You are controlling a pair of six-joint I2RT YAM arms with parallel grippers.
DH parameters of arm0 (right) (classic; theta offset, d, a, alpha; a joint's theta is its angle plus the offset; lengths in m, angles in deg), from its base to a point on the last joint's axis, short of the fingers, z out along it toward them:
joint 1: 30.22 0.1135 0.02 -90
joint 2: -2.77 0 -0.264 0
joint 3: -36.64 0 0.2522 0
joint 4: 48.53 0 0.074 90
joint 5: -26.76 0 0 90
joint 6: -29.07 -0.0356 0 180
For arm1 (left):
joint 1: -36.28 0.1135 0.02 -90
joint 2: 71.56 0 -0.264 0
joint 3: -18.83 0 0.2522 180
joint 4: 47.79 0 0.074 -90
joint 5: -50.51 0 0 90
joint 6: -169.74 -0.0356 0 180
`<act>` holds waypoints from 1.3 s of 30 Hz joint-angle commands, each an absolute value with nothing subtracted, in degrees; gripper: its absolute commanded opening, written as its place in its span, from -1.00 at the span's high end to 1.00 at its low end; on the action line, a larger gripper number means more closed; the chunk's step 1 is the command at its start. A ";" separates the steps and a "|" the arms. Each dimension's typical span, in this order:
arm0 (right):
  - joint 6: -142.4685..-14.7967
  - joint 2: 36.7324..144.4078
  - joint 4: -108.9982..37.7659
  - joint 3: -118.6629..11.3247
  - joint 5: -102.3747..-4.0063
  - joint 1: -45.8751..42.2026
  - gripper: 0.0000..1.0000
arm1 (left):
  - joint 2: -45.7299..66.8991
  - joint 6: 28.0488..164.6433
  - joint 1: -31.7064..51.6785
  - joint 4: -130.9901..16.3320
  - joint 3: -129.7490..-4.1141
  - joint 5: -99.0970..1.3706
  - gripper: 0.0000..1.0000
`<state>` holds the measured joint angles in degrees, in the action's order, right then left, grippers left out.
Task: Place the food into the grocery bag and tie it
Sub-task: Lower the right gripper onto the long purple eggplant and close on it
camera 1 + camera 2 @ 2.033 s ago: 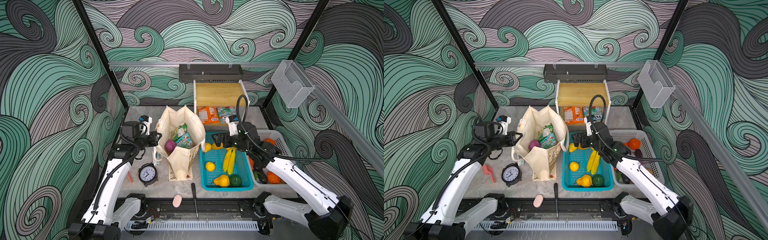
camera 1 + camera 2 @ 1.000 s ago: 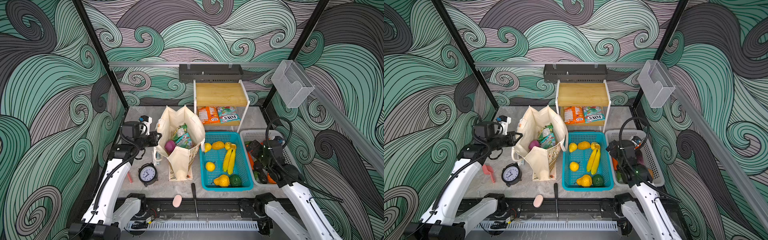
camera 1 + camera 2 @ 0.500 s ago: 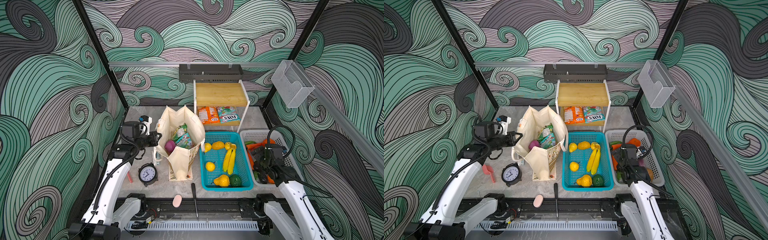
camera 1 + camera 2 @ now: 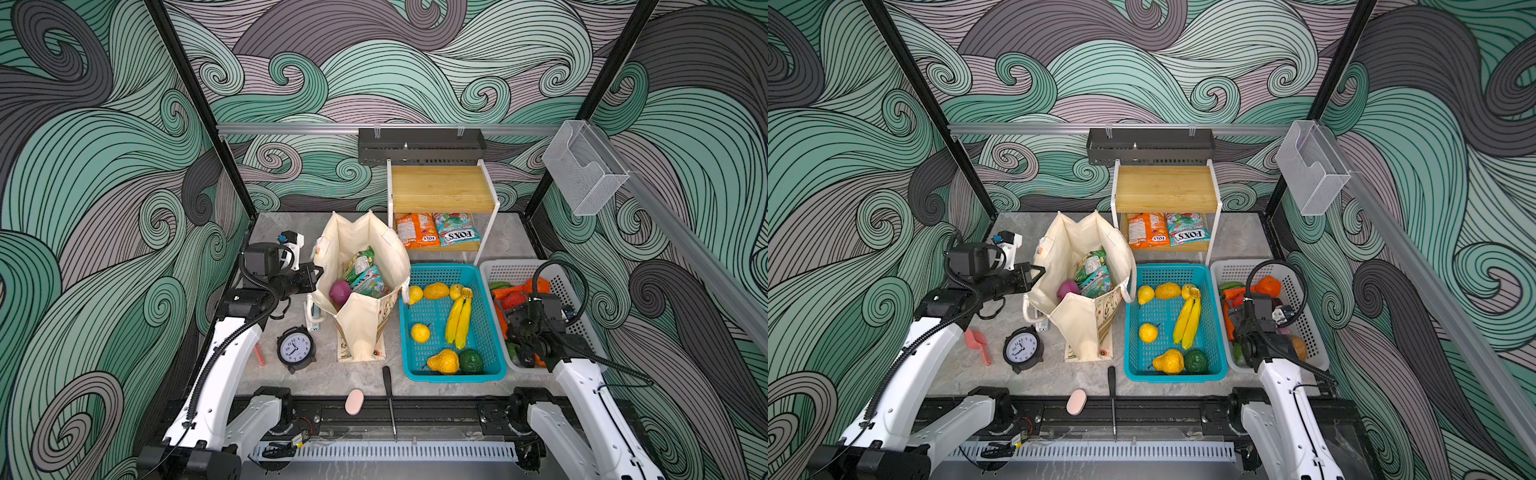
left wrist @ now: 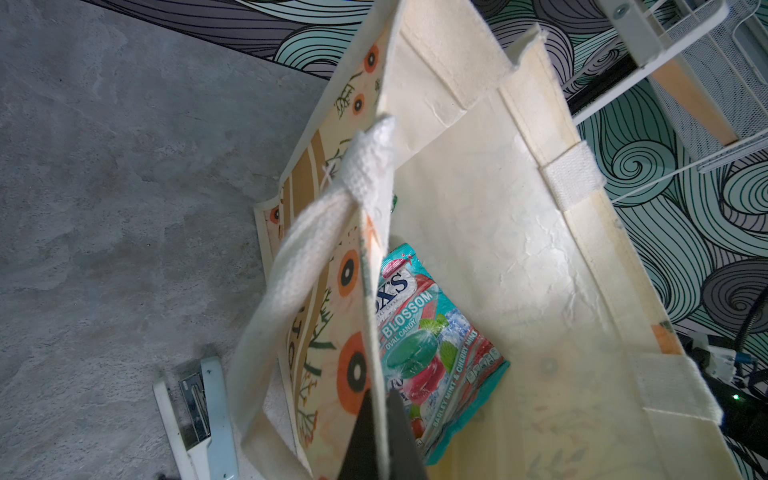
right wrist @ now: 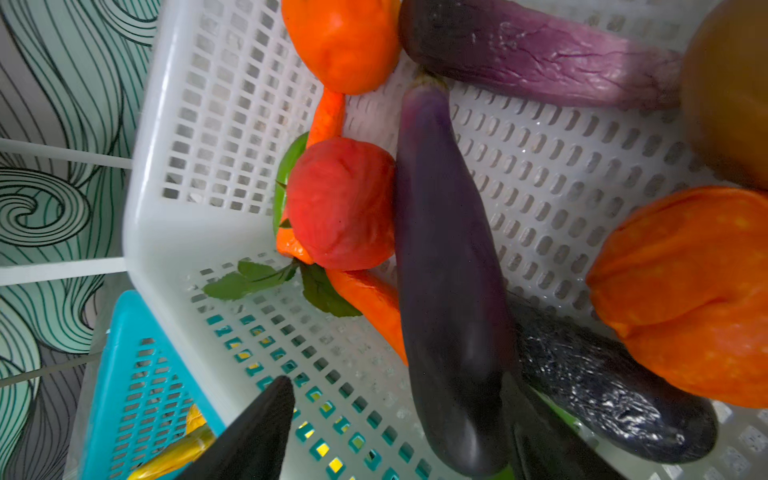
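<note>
The cream grocery bag [image 4: 365, 324] [image 4: 1079, 328] stands open left of the baskets. My left gripper [image 4: 316, 274] [image 5: 378, 415] is shut on the bag's left rim, beside a white strap handle [image 5: 311, 257]. Inside lie a purple onion [image 4: 340, 291], a green-yellow packet [image 4: 359, 264] and a teal packet [image 5: 432, 349]. My right gripper [image 6: 399, 380] is down in the white basket [image 6: 208, 124], open, with a dark purple eggplant [image 6: 449, 291] between its fingers. One finger lies against the eggplant; the other stands apart from it. Bananas [image 4: 459, 318] lie in the teal basket [image 4: 449, 376].
More eggplants [image 6: 540, 62], a red fruit [image 6: 340, 203] and orange fruit [image 6: 685, 291] crowd the white basket. A black clock [image 4: 295, 347], stapler [image 5: 199, 411], screwdriver [image 4: 388, 395] and pink pad [image 4: 354, 402] lie near the front. A wooden shelf [image 4: 440, 189] holds snack bags behind.
My right arm swung from above the teal basket to the white basket and came down over the eggplant, its jaws narrowing. The left gripper kept still on the bag's rim.
</note>
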<state>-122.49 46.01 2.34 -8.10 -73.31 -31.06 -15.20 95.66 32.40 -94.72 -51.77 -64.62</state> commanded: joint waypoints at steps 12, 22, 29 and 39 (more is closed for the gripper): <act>-123.54 52.35 -3.92 -5.00 -72.99 -32.91 -0.46 | -16.61 95.34 32.41 -94.86 -51.64 -64.88 1.00; -123.34 53.57 -7.43 -3.23 -72.87 -33.21 -0.20 | -16.71 95.37 32.41 -94.86 -51.64 -64.98 1.00; -123.00 52.24 -7.53 -2.83 -72.63 -33.21 0.06 | -16.79 95.35 32.41 -94.85 -51.72 -65.07 1.00; -119.57 45.42 -7.38 -4.88 -70.43 -33.03 0.09 | -16.73 95.42 32.41 -94.66 -51.62 -65.67 1.00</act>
